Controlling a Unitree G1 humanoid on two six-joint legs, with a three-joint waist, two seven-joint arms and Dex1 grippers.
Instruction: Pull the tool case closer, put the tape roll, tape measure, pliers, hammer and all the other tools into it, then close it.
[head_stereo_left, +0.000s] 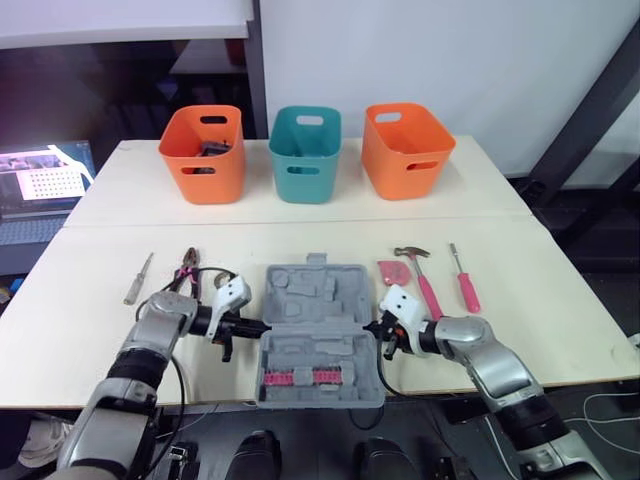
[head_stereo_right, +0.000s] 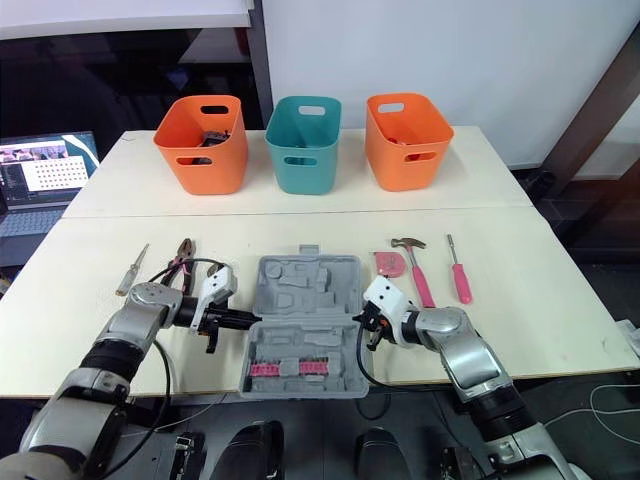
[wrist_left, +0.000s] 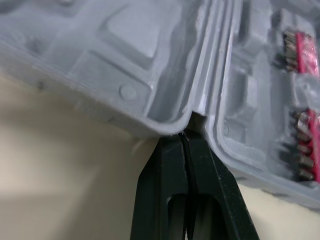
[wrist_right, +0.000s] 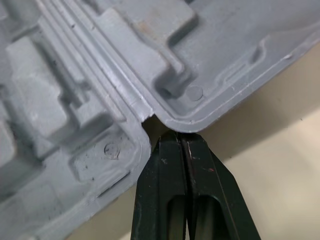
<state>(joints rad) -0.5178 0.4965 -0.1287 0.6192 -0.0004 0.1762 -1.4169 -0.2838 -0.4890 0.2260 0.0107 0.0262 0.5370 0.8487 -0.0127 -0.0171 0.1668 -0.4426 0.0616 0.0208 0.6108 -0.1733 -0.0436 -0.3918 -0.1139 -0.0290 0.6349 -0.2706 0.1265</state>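
1. The tool case (head_stereo_left: 322, 335) lies open at the middle of the desk's (head_stereo_left: 560, 330) front edge. A pink bit strip (head_stereo_left: 298, 378) sits in its near half.
2. The left gripper (head_stereo_left: 260, 326) and right gripper (head_stereo_left: 376, 327), jaws pressed together, poke into the hinge notches on either side, probably to drag the case nearer.
3. The pliers (head_stereo_left: 187, 268), tape measure (head_stereo_left: 393, 271) and hammer (head_stereo_left: 424, 278) lie beside the case.
4. By the back edge, the left orange bin (head_stereo_left: 203, 155) holds something dark.

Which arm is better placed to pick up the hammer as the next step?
Right. The hammer lies just beyond the right gripper, on the right side of the tool case. The left gripper is at the case's opposite side, with the open case between it and the hammer.
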